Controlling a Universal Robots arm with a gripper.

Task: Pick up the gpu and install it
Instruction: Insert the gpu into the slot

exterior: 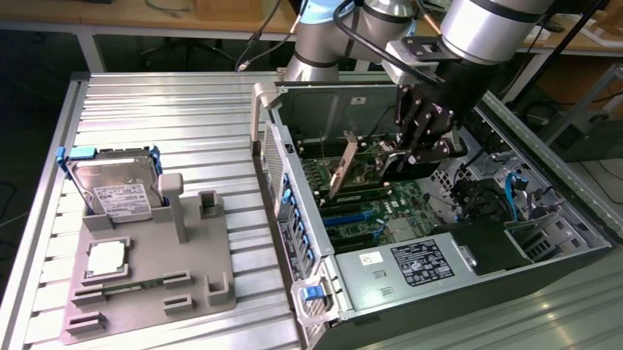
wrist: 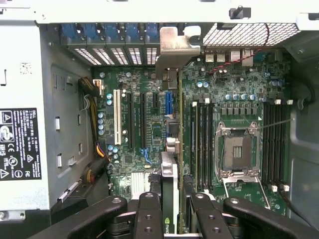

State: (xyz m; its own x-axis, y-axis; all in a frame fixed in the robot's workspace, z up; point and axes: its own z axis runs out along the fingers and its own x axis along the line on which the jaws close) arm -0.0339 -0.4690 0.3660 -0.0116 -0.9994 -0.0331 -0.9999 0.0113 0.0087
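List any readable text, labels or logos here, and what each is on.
Nothing reads clearly.
Hard drive white label: print too small.
Power supply black label: certification marks, text blurred.
gpu edge: small logo, lettering unreadable.

The arm (exterior: 492, 29) is fat silver tubing with grey joint caps, ending in black linked jaws dotted with screws.

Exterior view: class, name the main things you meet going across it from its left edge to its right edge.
hard drive → blue latch at the computer case's corner → gpu, tilted inside the case → gripper closed on the gpu's end → blue cable
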